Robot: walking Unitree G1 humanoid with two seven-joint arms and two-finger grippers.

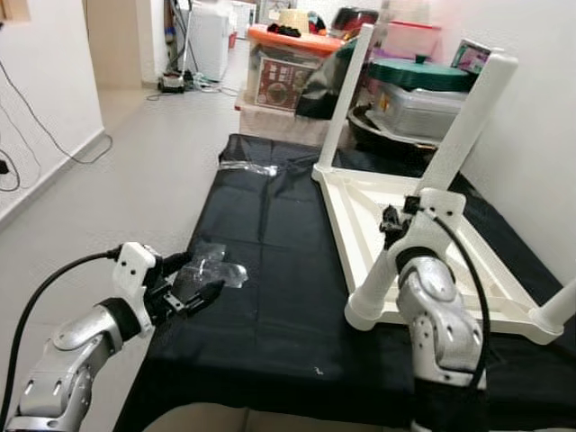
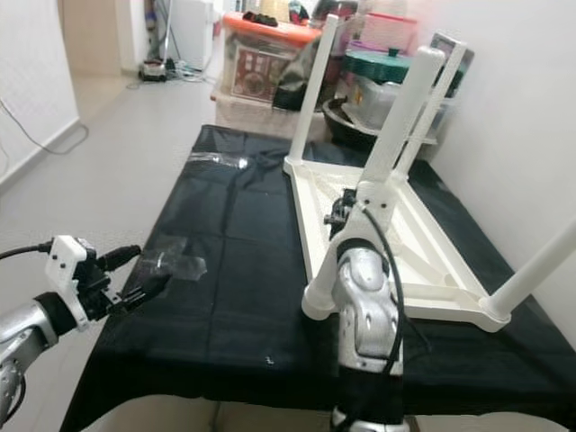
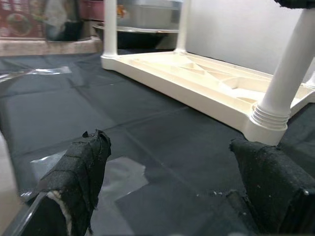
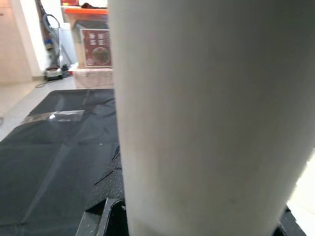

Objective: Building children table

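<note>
Black cloth [image 1: 270, 297], table leg [image 1: 382, 283] in right claw [image 1: 396, 225]

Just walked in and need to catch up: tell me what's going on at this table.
The robot is putting together a small white children's table, which lies upside down on a black cloth with its legs pointing up. The right hand is at the near leg, which fills the right wrist view; whether it grips the leg cannot be seen. The left hand is open, low over the cloth beside pieces of clear tape stuck to it, holding nothing. Storage boxes are piled beyond the table's far end.
</note>
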